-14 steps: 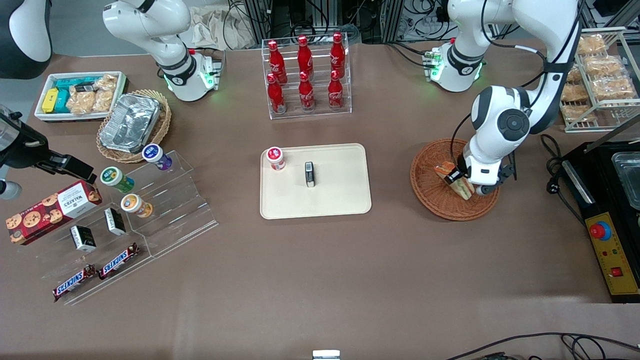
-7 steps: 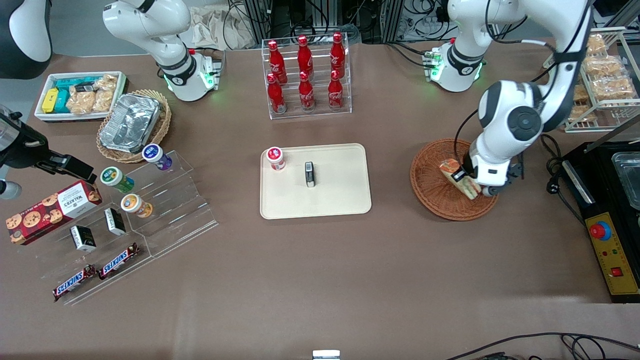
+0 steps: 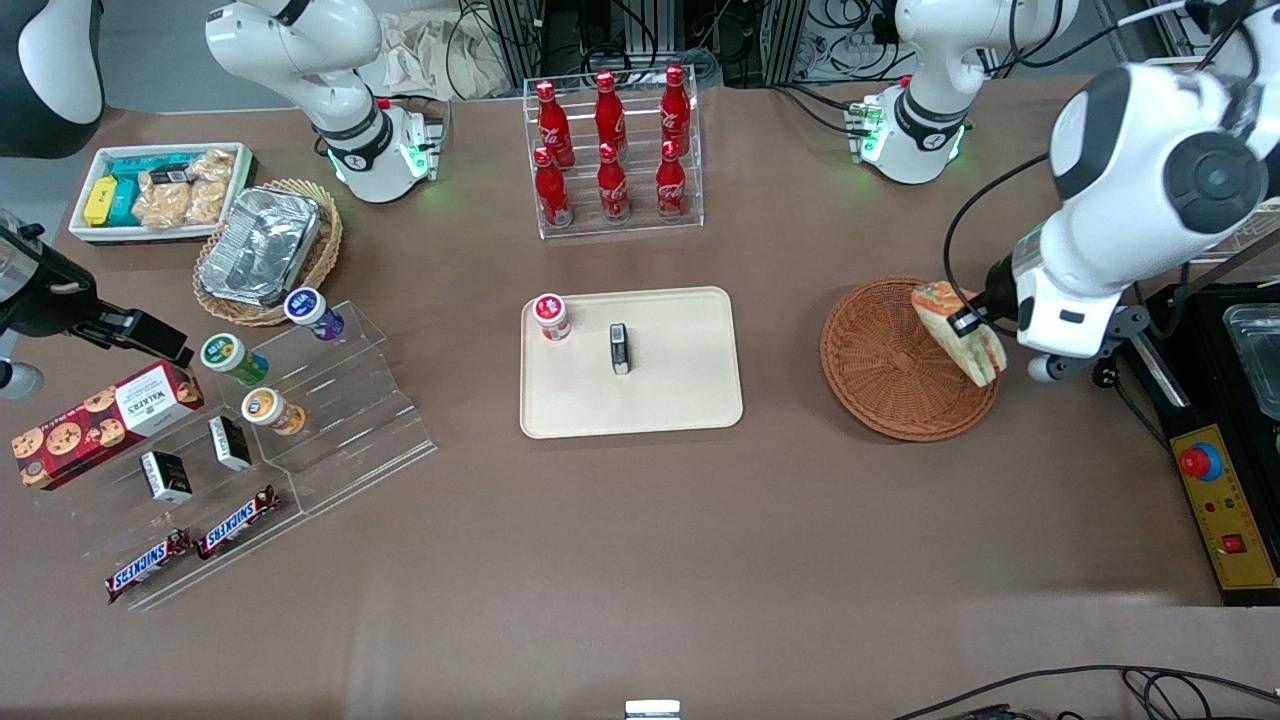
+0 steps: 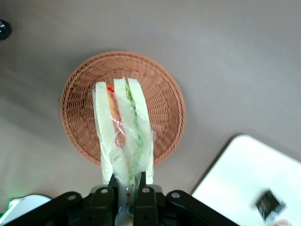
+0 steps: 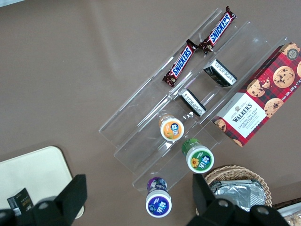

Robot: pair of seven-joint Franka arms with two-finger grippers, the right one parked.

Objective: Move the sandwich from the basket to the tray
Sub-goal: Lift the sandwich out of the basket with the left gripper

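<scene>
Gripper (image 3: 968, 322) above basket (image 3: 880, 370), jaws clamped on sandwich (image 3: 960, 331).

- Brown matte tabletop (image 3: 640, 560): spans the whole scene. The gripper (image 3: 965, 322) hangs above its working-arm end.
- Silver wire shelf rack (image 3: 1200, 207): near the gripper, farther from the front camera.
- Yellow-and-black control panel (image 3: 1225, 510): near the gripper, nearer that camera.
- Black cables and metal framing (image 3: 560, 30): along the table's farthest edge.
</scene>
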